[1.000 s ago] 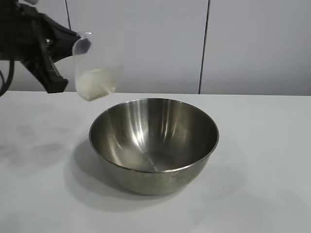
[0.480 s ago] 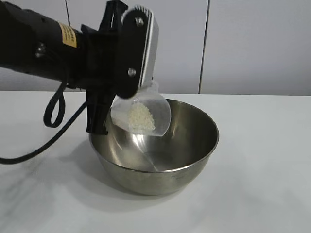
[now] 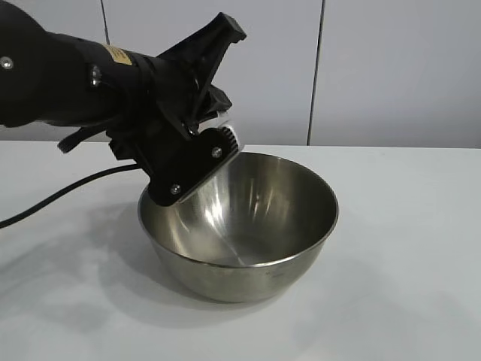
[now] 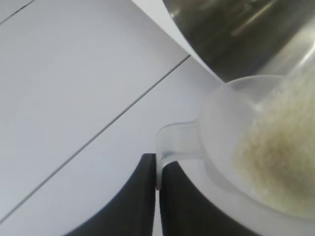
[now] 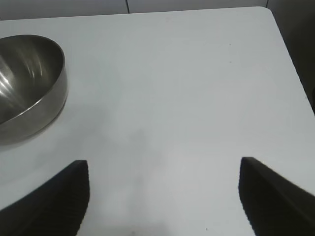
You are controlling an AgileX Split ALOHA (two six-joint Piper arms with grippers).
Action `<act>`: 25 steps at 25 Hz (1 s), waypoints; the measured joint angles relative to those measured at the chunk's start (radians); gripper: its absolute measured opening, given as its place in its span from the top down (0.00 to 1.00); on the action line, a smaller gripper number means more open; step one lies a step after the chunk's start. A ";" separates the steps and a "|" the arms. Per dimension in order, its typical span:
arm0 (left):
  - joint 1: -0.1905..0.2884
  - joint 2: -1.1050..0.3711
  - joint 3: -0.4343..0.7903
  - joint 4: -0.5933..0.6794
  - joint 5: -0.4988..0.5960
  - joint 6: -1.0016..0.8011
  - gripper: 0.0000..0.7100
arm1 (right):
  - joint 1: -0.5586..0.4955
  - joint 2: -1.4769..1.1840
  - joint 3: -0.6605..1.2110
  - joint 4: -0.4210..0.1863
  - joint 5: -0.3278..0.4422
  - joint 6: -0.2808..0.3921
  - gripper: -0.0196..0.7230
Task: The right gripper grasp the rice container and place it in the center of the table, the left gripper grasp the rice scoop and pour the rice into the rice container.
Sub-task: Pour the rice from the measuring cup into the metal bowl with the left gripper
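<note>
Left gripper point(image 3: 197, 154) has rolled over at the left rim of the rice container point(image 3: 248, 226), jaws pinched tight on the handle of the rice scoop point(image 4: 246, 147). The scoop was upright beside the bowl a second ago; now it is tipped, rice point(image 4: 280, 152) sliding toward its mouth. Pour looks underway, with no grains visible in the bowl yet. Container sits mid table point(image 3: 406, 301). Right gripper point(image 5: 162, 196) is parked well apart, jaws wide, empty.

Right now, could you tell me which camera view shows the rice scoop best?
The left wrist view: the rice scoop fills it, handle pinched by the left gripper, rice inside. In the exterior view the gripper hides the scoop. The right wrist view shows none of it.
</note>
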 joint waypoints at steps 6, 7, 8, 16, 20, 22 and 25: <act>-0.051 0.000 0.000 -0.024 -0.007 0.131 0.99 | 0.000 0.000 0.000 0.000 0.000 0.000 0.21; -0.056 0.000 0.000 -0.029 -0.007 0.143 0.99 | 0.000 0.000 0.000 0.000 0.000 0.000 0.21; -0.058 0.000 0.000 -0.037 -0.007 0.153 0.99 | 0.000 0.000 0.000 0.000 0.000 0.000 0.21; -0.062 0.000 0.000 -0.233 -0.046 0.042 0.99 | 0.000 0.000 0.000 0.000 -0.001 0.000 0.21; -0.062 0.000 0.000 -0.403 -0.182 -0.386 0.99 | 0.000 0.000 0.000 0.000 -0.001 0.000 0.21; -0.062 -0.009 0.000 -0.502 -0.249 -0.646 0.99 | 0.000 0.000 0.000 0.000 -0.001 0.000 0.21; -0.048 -0.054 0.000 -0.648 -0.297 -0.999 0.99 | 0.000 0.000 0.000 0.000 -0.001 0.000 0.21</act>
